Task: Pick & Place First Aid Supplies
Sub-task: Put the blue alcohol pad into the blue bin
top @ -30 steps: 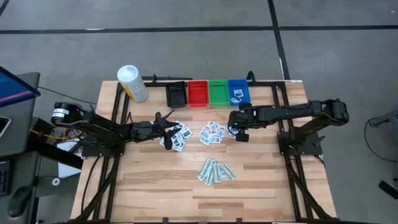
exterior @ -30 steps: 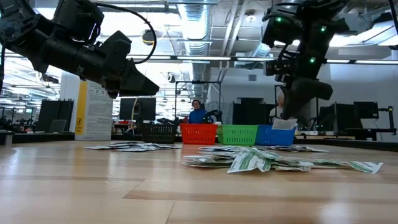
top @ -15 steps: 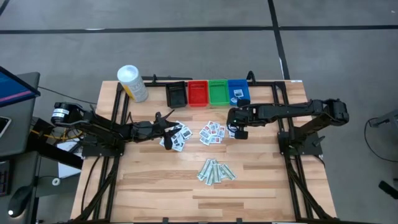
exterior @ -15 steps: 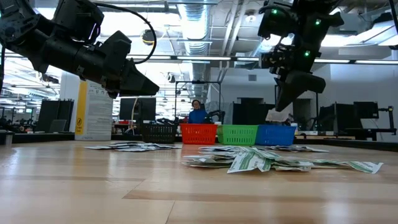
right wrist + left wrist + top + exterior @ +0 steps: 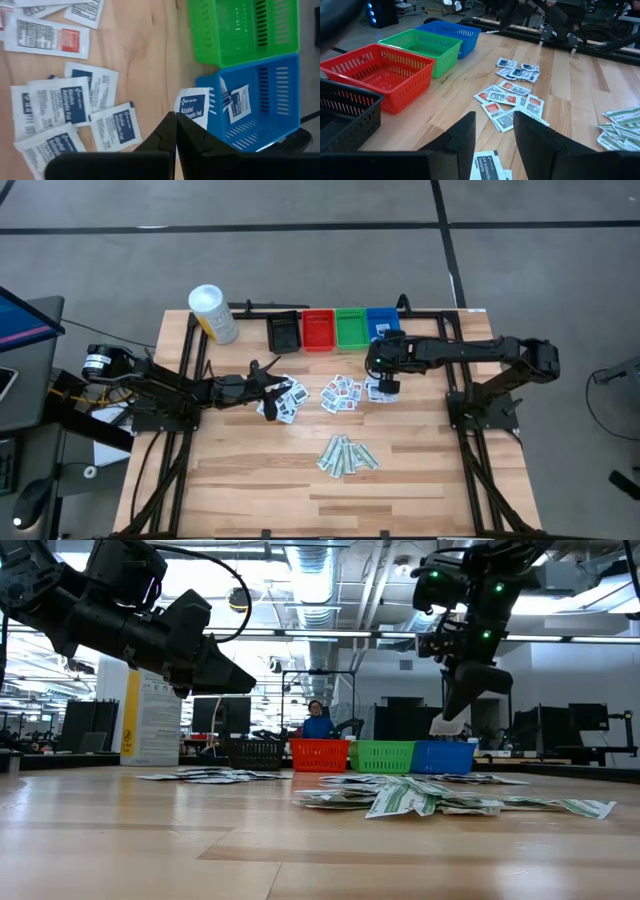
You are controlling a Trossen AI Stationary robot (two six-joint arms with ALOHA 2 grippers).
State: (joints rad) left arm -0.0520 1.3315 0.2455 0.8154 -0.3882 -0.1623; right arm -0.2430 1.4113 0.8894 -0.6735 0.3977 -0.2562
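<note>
My right gripper (image 5: 384, 372) is shut on a white packet with blue print (image 5: 192, 107), hanging clear of the table just short of the blue bin (image 5: 383, 326). Two such packets lie in that bin. More blue-print packets (image 5: 65, 105) lie on the wood below. Red-print packets (image 5: 342, 393) lie mid-table, dark-print ones (image 5: 283, 402) to their left, and pale-green strips (image 5: 346, 455) nearer the front. My left gripper (image 5: 494, 137) waits open above the dark-print packets, touching nothing. My right gripper pinches one edge of the blue-print packet (image 5: 186, 118) between its two fingers. The fingers slant down from above. The packet hangs below the fingertips (image 5: 447, 726), clear of the table and of the bins.
A black bin (image 5: 284, 332), a red bin (image 5: 318, 330) and a green bin (image 5: 351, 328) stand in a row left of the blue one at the far edge. A white canister with a yellow label (image 5: 213, 313) stands at the far left. A person shows in the room behind.
My right gripper, still shut on the packet, has gone toward the table's far edge and the blue bin, rising a little. The packet has travelled with it, off the pile of blue-print packets.
</note>
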